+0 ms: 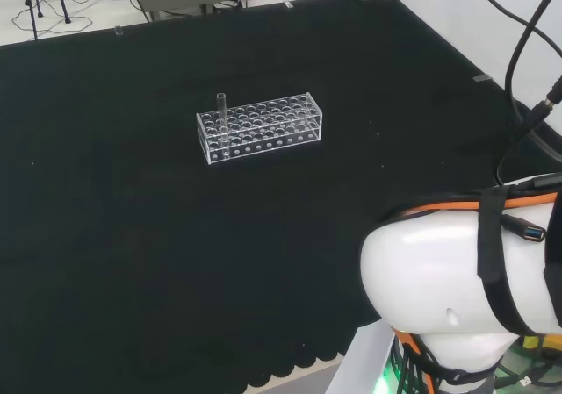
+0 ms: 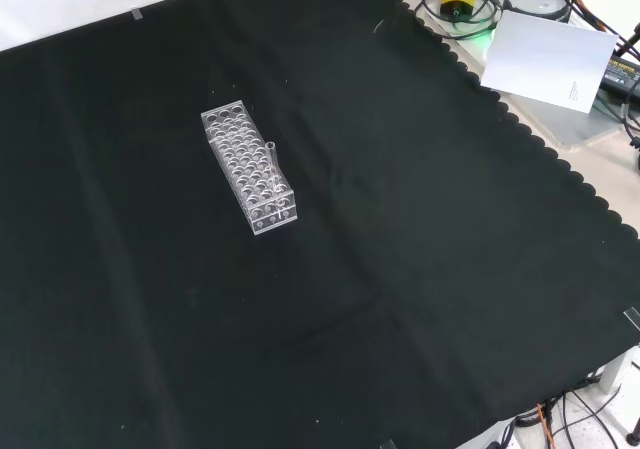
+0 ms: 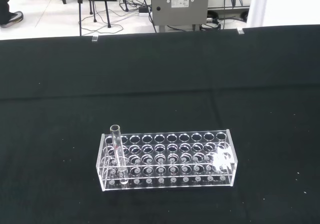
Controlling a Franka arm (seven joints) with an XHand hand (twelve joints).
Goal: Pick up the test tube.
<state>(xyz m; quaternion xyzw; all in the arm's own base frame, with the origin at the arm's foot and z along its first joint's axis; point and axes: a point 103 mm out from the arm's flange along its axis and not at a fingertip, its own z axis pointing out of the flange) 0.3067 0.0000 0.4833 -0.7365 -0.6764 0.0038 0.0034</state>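
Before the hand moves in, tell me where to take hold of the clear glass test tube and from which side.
Grip the clear glass test tube by its upper part, which stands proud of the clear plastic rack. Come from above and pinch it across its sides. It stands nearly upright in a hole at one end of the rack, no other tubes crowd it, and its lower part is boxed in by the rack, so lifting straight up looks safest.

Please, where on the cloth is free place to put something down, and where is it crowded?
The black cloth is bare on every side of the clear rack, out to its scalloped edge. Crowded is only the rack's end, where the test tube stands upright.
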